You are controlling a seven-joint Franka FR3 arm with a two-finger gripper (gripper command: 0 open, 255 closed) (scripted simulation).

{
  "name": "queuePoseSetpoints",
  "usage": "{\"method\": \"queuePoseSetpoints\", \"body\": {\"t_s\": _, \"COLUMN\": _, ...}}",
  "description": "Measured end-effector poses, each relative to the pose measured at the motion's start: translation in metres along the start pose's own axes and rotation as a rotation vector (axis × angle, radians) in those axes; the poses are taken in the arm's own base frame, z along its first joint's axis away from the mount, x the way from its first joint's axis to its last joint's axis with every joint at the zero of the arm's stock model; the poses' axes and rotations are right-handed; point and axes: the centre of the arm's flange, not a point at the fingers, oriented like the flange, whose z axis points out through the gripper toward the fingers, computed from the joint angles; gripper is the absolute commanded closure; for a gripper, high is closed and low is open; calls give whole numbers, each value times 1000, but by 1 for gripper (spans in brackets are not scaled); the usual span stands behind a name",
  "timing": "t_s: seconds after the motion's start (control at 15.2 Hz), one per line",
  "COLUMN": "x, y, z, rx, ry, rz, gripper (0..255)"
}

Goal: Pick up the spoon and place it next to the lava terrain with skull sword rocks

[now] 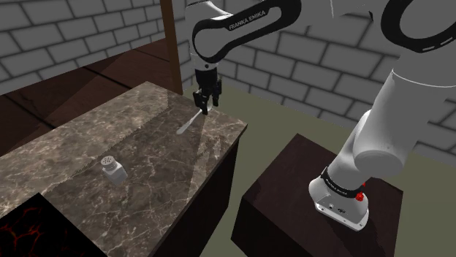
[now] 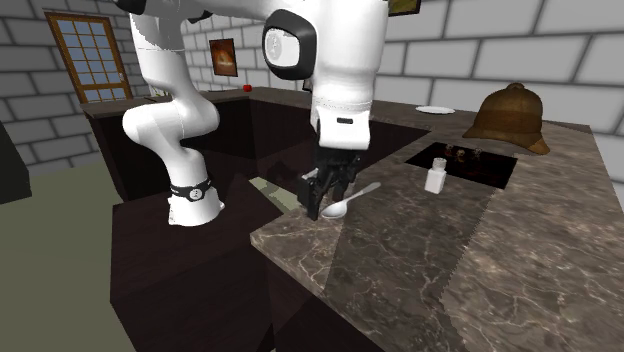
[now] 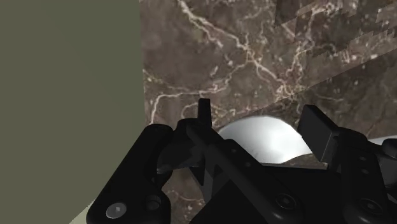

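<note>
Spoon [image 1: 188, 123]: plain white, glossy, with a rounded oval bowl and a thin straight handle, no pattern or markings. It is on the dark brown marble bench [image 1: 88, 142] with pale veins, close to the bench corner on the arm's side. In the shoulder view the handle runs down and left from the all-black two-finger tool [image 1: 202, 102], slanting across the top.

In the second exterior view the spoon [image 2: 345, 205] has its bowl right at the tool [image 2: 320, 203], near the bench [image 2: 450, 270] edge. The handle points away toward the lava piece.

In the wrist view the bowl [image 3: 261, 140] is a smooth white dome with soft grey shading, set inside the tool [image 3: 261, 126]. Its lower part is hidden by the tool body. Can't tell if the tool is clamped on the bowl or only straddling it, and can't tell if the spoon is lifted or lying flat. Olive-green floor [image 3: 63, 95] shows past the bench [image 3: 222, 51] edge.

A small upright pale grey shaker with a holed top [image 1: 113, 169] stands well apart from the spoon, between it and the black lava terrain slab with glowing red cracks [image 1: 22, 228]. In the second exterior view the shaker [image 2: 435, 179] is just beside the terrain [image 2: 470, 160]. A brown domed brimmed hat [image 2: 512, 115] sits beyond them on the bench.
</note>
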Motion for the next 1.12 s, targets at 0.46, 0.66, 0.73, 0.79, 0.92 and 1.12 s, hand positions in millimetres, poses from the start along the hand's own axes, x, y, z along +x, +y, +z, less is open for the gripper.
{"method": "queuePoseSetpoints", "body": {"t_s": 0.46, "x": -7, "y": -1, "z": -37, "rx": 0, "ry": 0, "rz": 0, "gripper": 255}}
{"method": "queuePoseSetpoints", "body": {"t_s": 0.66, "x": -8, "y": -7, "z": -50, "rx": 0, "ry": 0, "rz": 0, "gripper": 255}}
{"method": "queuePoseSetpoints", "body": {"t_s": 0.73, "x": -8, "y": -18, "z": -51, "rx": 0, "ry": 0, "rz": 0, "gripper": 255}}
{"method": "queuePoseSetpoints", "body": {"t_s": 0.79, "x": -10, "y": -30, "z": -48, "rx": 0, "ry": 0, "rz": -1, "gripper": 255}}
{"method": "queuePoseSetpoints", "body": {"t_s": 0.92, "x": -7, "y": -56, "z": -49, "rx": 0, "ry": 0, "rz": -1, "gripper": 255}}
{"method": "queuePoseSetpoints", "body": {"t_s": 1.12, "x": -6, "y": -94, "z": -47, "rx": 0, "ry": -1, "rz": -1, "gripper": 255}}
